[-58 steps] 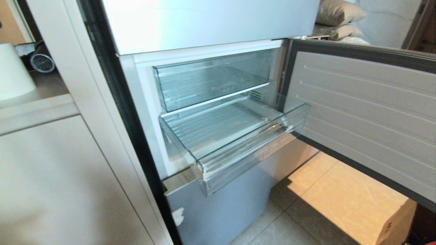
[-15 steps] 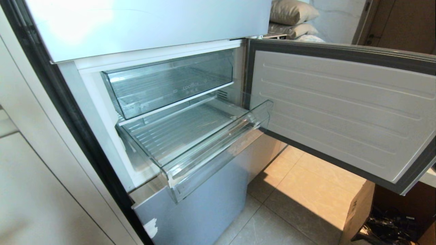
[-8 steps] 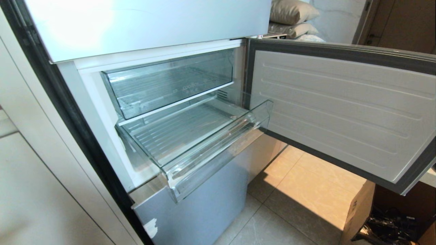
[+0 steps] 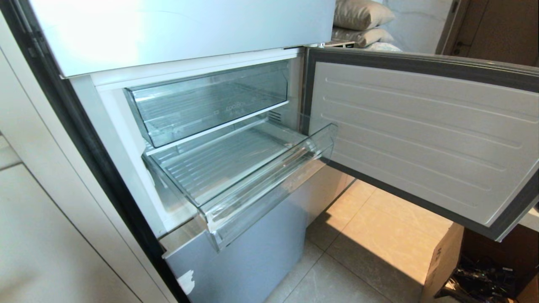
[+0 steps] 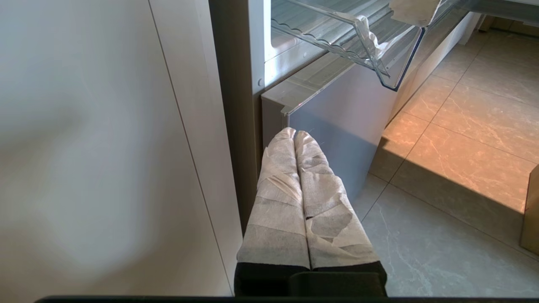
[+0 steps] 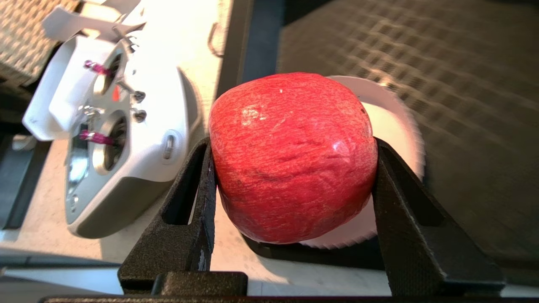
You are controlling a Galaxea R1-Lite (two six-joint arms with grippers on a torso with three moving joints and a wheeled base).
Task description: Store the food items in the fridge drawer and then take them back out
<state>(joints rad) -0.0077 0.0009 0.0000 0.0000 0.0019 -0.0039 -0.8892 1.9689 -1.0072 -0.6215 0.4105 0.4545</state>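
**Apple in the right end effector, drawer standing open**

The right end effector (image 6: 290, 176) is pinching the glossy red apple (image 6: 292, 158), its two black fingers (image 6: 198, 202) pressing against opposite sides of the fruit. Below the apple a white round dish (image 6: 396, 126) is showing on a dark woven surface, and a white remote controller (image 6: 122, 139) with two sticks is lying just beside it on a pale bench (image 6: 198, 33). This end effector is not appearing in the head view.

In the head view the fridge drawer (image 4: 252, 185) is sitting pulled out, nothing lying on its ribbed floor. The upper clear bin (image 4: 210, 101) is sitting pushed in above it, and the fridge door (image 4: 421, 134) is standing swung wide to the right over the tiled floor (image 4: 379, 235).

The left end effector (image 5: 294, 136) is hanging low beside the fridge's bottom panel (image 5: 337, 122), its cloth-wrapped fingers (image 5: 278, 189) pressed together with nothing between them.
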